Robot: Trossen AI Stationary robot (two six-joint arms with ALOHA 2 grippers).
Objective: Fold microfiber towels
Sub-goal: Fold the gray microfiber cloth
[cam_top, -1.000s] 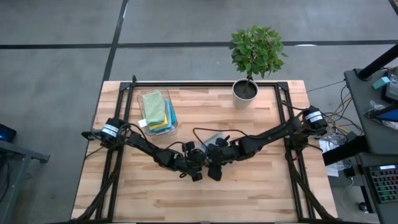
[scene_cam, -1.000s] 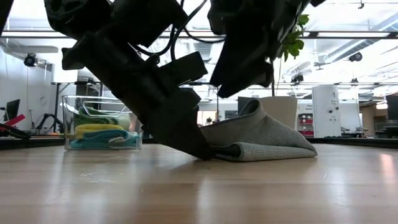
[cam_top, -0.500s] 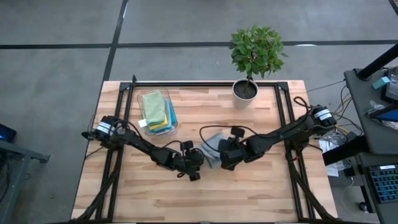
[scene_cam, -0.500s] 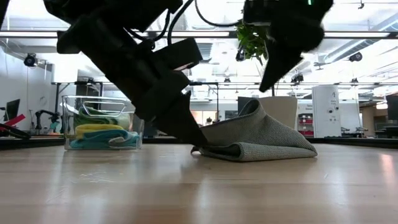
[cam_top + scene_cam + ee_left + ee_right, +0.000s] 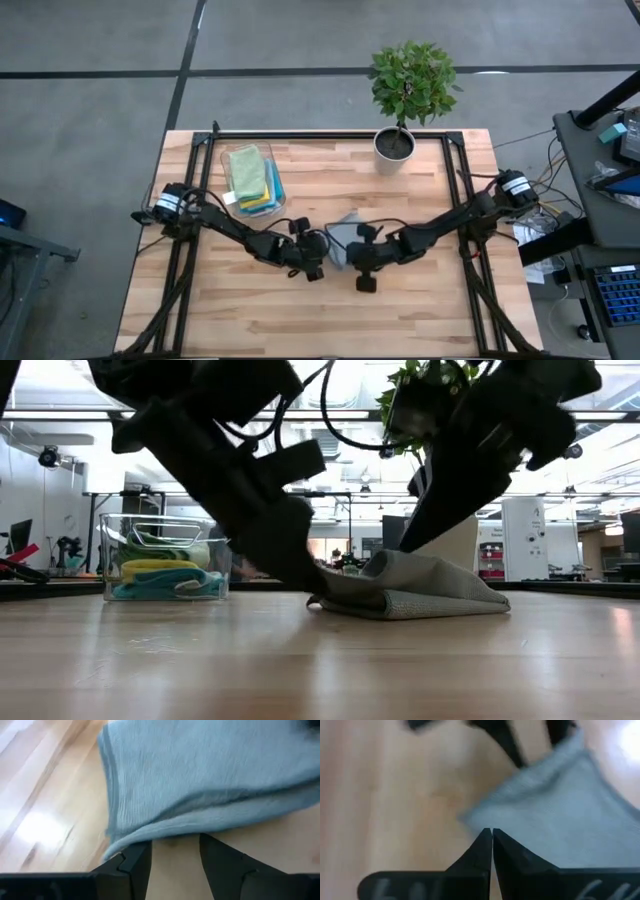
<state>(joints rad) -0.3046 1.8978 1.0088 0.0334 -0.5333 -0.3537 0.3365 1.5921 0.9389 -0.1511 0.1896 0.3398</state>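
1. In the low view the nearest thing is the bare wooden table (image 5: 320,670). Both arms come down onto it as dark silhouettes with little surface detail.
2. The grey towel (image 5: 420,592) lies folded over in a low mound at the middle of the table. From above only a small patch of it (image 5: 345,228) shows between the two arms; the rest is covered.
3. The left gripper (image 5: 316,268) is down at the towel's left edge. Its wrist view shows its fingers (image 5: 134,865) parted, with the towel's folded hem (image 5: 200,785) lying just beyond the tips and bare wood in the gap. They grasp nothing.
4. The right gripper (image 5: 492,831) is at the towel's near right side. Its fingertips meet in a closed point right at the towel's edge (image 5: 560,815). Whether any cloth is pinched between them cannot be made out; none shows there.
5. From above the right gripper (image 5: 362,282) is only a dark lump and its fingers are not distinguishable.
6. Farther back on the left stands a clear plastic bin (image 5: 252,182) holding the other towels stacked: an olive green one (image 5: 247,166) on top, with yellow (image 5: 257,201) and blue (image 5: 275,185) edges showing beneath. Most of each is hidden.
7. At the table's far edge stands a potted plant (image 5: 408,90). In the low view the right arm largely blocks it.
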